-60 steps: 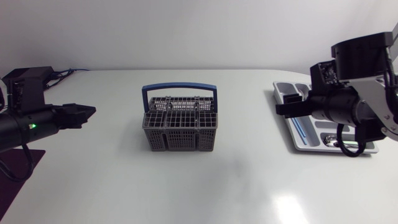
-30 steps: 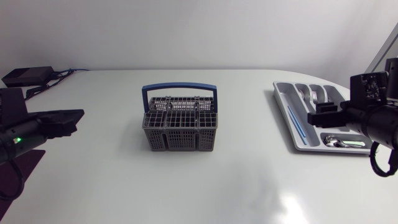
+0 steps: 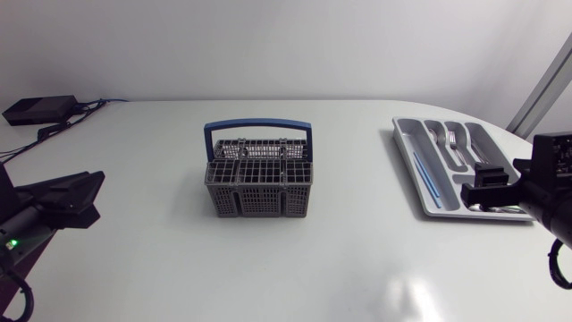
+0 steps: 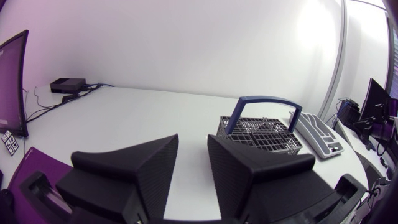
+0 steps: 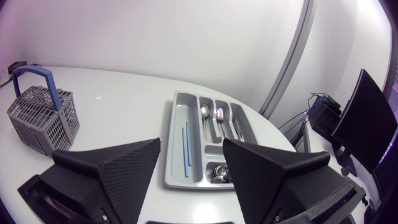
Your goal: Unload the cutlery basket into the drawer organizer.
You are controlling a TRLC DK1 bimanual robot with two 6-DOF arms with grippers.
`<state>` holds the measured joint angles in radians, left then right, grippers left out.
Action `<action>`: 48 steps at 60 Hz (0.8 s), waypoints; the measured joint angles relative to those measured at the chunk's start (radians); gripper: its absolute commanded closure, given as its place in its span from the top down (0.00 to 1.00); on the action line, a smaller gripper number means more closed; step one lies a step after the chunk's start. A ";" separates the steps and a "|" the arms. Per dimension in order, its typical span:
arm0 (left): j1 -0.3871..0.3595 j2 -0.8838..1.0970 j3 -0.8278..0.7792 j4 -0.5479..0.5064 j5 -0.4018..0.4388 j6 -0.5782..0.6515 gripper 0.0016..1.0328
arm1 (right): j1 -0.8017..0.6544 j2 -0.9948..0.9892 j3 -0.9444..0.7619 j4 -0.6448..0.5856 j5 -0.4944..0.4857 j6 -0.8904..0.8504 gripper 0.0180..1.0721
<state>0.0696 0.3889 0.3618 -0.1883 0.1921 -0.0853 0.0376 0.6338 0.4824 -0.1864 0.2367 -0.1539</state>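
Starting at the left, the left arm is cut off by the view's edge, and only its matte black left gripper (image 3: 79, 199) shows over the white tabletop (image 3: 349, 259). In its wrist view the two wedge fingers stand apart with nothing between them.

Ahead of it, well apart, stands the grey plastic mesh cutlery basket with a blue hoop handle (image 3: 259, 183). It sits upright in the middle of the table, its long axis running across from side to side and the handle arching upright over it. A gridded lid covers the top, so what is inside cannot be made out.

Bare tabletop lies between the basket and the grey plastic drawer organizer (image 3: 404, 148) at the right. Its long axis and its compartments run away from the head camera. Two thin blue sticks (image 3: 427, 182) lie lengthwise in the long left slot and silver cutlery (image 3: 451, 141) in the middle ones.

The black right gripper (image 3: 487, 185) hangs over the organizer's near right corner and hides part of it. Its fingers are spread wide and hold nothing.
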 measured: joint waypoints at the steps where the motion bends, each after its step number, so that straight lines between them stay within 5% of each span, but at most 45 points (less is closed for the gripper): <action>1: -0.002 -0.008 -0.008 0.004 -0.005 0.000 0.36 | -0.001 -0.007 -0.005 0.002 0.000 -0.003 0.77; 30: -0.045 -0.266 -0.239 0.121 -0.132 0.041 0.39 | -0.014 -0.259 -0.179 0.057 -0.052 -0.020 0.85; 43: -0.060 -0.372 -0.335 0.165 -0.179 0.063 0.62 | -0.019 -0.373 -0.266 0.094 -0.111 0.024 0.95; 48: -0.061 -0.381 -0.339 0.172 -0.183 0.064 0.64 | -0.021 -0.417 -0.299 0.109 -0.130 0.043 0.95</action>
<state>0.0086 0.0082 0.0231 -0.0166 0.0086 -0.0216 0.0166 0.2169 0.1829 -0.0772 0.1066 -0.1108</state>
